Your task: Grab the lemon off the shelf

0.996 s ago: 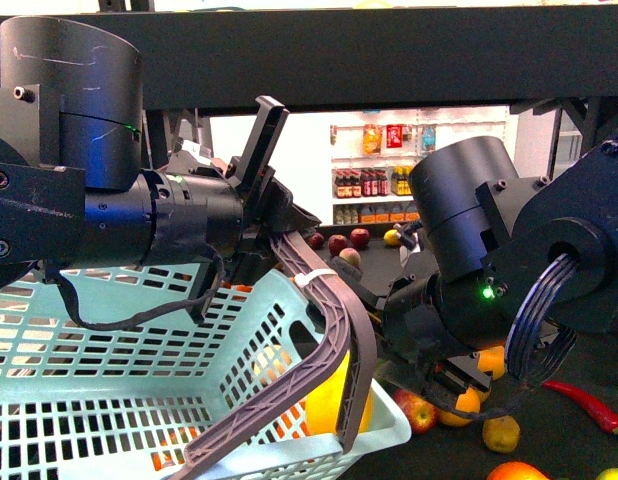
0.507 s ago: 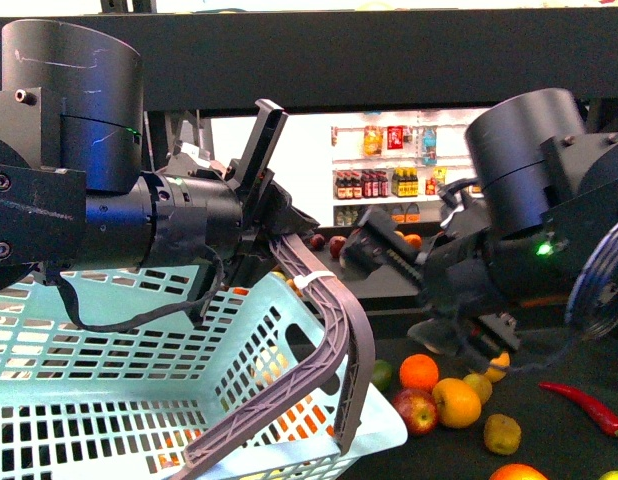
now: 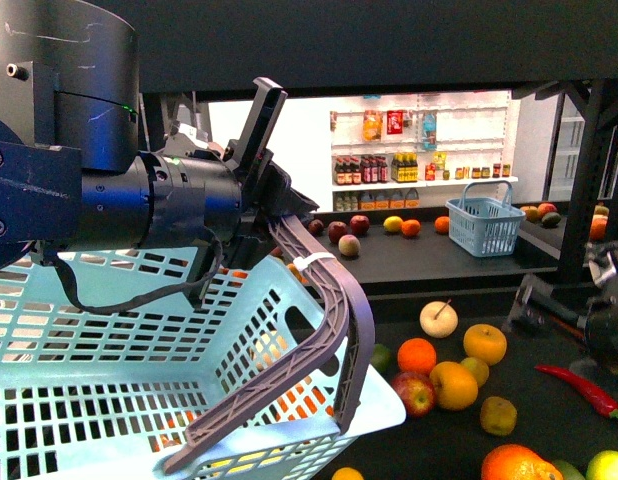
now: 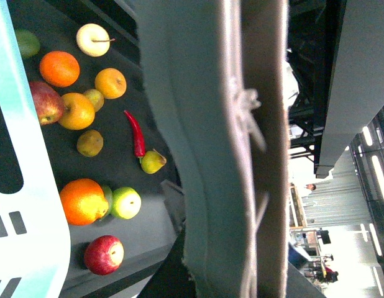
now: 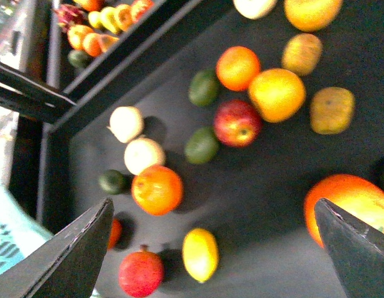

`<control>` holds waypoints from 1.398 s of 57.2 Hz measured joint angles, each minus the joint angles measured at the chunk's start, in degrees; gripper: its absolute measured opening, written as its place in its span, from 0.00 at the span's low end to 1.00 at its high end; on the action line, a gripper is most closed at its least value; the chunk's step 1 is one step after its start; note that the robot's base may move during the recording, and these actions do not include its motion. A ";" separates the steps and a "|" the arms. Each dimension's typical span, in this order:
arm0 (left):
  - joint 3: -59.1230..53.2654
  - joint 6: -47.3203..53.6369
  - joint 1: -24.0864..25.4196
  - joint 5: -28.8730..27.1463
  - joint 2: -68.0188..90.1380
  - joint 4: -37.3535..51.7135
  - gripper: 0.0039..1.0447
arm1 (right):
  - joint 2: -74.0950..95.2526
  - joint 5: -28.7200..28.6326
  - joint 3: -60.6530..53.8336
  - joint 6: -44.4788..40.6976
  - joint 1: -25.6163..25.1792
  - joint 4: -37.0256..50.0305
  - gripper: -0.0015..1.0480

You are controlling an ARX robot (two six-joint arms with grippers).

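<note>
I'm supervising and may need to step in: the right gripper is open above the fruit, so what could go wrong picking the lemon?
1. The lemon lies close to a red fruit and an orange; the open right gripper could nudge it rolling or close on a neighbour.
2. The basket held by the left gripper blocks much of the front view, and only the lemon's top can be seen from there.

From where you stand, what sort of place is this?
Probably a mock grocery shop's produce section: loose fruit such as an orange lies on the black shelf deck, white shelves of bottles stand at the back, and the left gripper holds a pale shopping basket.
</note>
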 joint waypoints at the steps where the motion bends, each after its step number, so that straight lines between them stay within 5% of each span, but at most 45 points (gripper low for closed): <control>1: 0.00 0.00 0.00 0.00 0.00 0.00 0.07 | 1.11 -0.09 0.00 -1.11 -0.09 0.22 0.93; 24: 0.00 -0.02 0.00 0.11 0.00 0.00 0.07 | 18.97 -0.02 4.00 -15.19 6.01 3.52 0.93; 54: 0.00 -0.04 0.00 0.04 0.00 0.00 0.07 | 31.12 -0.61 18.12 -20.35 19.50 6.03 0.93; 80: 0.00 2.99 0.26 -1.16 0.00 -0.02 0.07 | 42.40 8.76 33.07 -26.64 23.78 -0.04 0.93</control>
